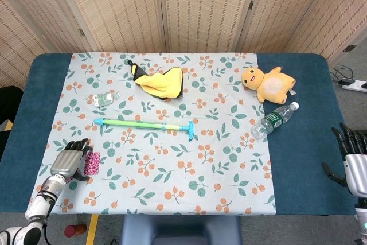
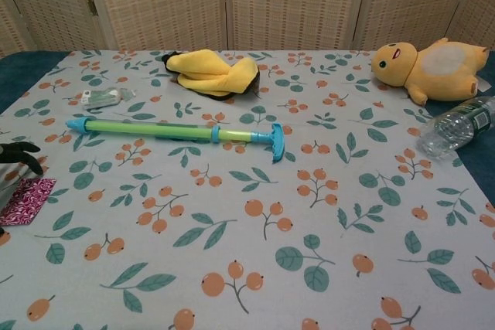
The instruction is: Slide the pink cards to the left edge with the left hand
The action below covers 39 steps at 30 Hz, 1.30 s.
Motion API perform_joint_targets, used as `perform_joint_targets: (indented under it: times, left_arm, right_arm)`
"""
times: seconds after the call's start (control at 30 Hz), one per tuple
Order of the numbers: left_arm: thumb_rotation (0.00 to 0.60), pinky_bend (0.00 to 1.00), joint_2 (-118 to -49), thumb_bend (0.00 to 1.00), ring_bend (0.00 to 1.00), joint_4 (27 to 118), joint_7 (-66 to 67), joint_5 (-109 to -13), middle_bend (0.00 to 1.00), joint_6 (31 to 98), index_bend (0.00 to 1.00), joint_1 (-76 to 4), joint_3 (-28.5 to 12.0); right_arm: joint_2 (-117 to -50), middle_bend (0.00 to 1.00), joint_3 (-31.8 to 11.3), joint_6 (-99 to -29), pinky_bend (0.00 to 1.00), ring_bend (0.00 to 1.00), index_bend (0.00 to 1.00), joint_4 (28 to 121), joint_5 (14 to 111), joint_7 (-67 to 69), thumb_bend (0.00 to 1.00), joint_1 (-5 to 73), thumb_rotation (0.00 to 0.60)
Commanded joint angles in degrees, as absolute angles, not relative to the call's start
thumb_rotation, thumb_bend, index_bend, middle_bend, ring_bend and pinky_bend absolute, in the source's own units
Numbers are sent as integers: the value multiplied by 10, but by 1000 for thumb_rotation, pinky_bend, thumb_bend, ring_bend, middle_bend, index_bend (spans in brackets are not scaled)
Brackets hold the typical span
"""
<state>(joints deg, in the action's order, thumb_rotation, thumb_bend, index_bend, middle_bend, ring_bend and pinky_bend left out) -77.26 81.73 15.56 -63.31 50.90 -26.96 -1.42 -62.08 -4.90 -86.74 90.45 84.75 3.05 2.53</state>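
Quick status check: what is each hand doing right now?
Left hand: fingers spread, lying over the pink cards, gripping nothing.
Right hand: open at the table's right edge, holding nothing.

Pink cards (image 2: 28, 199) — left robot hand (image 2: 17, 161) just beside

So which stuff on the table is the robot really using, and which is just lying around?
Using:
pink cards
left hand, placed over the cards

Lying around:
yellow plush toy
water bottle
green and blue water pump toy
yellow cloth
small clear packet
right hand, idle
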Motion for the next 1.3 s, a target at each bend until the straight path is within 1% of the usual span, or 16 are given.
perform_joint_targets:
  times: [0.03,0.43,0.6,0.77,1.03,1.3]
  left_arm:
    - [600,0,-774,126,0,816,156,-633,0,509,252,-271,-14]
    - [600,0,-777,128,0,807,157,-623,0,500,264,-280,-16]
    - [600,0,-781,131,0,810,159,-624,0,511,323,-277,-16]
    - [600,0,-779,133,0,819,162,-622,0,524,360,-271,-15]
    - [600,0,-752,134,0,849,146,-602,0,550,362,-255,-26]
    - [600,0,-728,135,0,859,125,-554,0,559,357,-231,-32]
  right_arm:
    - [-621,2,-49,-867,0,0,1,905,847,30,329,25,600]
    - [-621,2,-49,-868,0,0,1,905,845,30,329,24,600]
    - [-621,2,-50,-868,0,0,1,905,845,30,329,24,600]
    - [-620,2,-50,-867,0,0,1,905,846,31,329,25,600]
    - [-619,2,-52,-865,0,0,1,902,844,34,330,27,600]
    - [-617,2,-55,-859,0,0,1,898,840,37,329,31,600]
